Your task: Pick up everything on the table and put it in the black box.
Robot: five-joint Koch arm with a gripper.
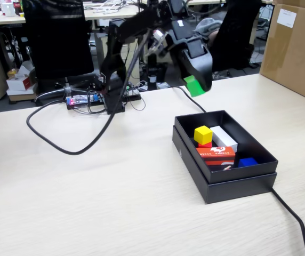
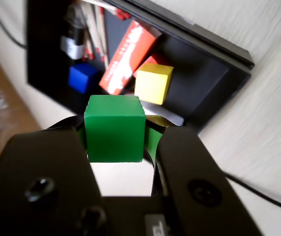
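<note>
My gripper point(image 1: 198, 84) is shut on the green cube point(image 1: 193, 85) and holds it in the air above the far edge of the black box point(image 1: 259, 154). In the wrist view the green cube point(image 2: 114, 129) sits clamped between both jaws of my gripper point(image 2: 116, 140), with the black box point(image 2: 204, 73) below and beyond it. The yellow cube point(image 1: 203, 134) rests inside the box, on top of the red cube point(image 1: 204, 144), which is mostly hidden. The yellow cube point(image 2: 153, 82) and a corner of the red cube point(image 2: 153, 59) also show in the wrist view.
Inside the box lie a white block point(image 1: 224, 138), a red-orange printed carton point(image 1: 216, 155) and a blue block point(image 1: 247, 161). A big brown carton point(image 1: 296, 48) stands at the far right. A black cable point(image 1: 67, 146) loops across the table point(image 1: 88, 202) at left; another point(image 1: 296, 224) runs off front right.
</note>
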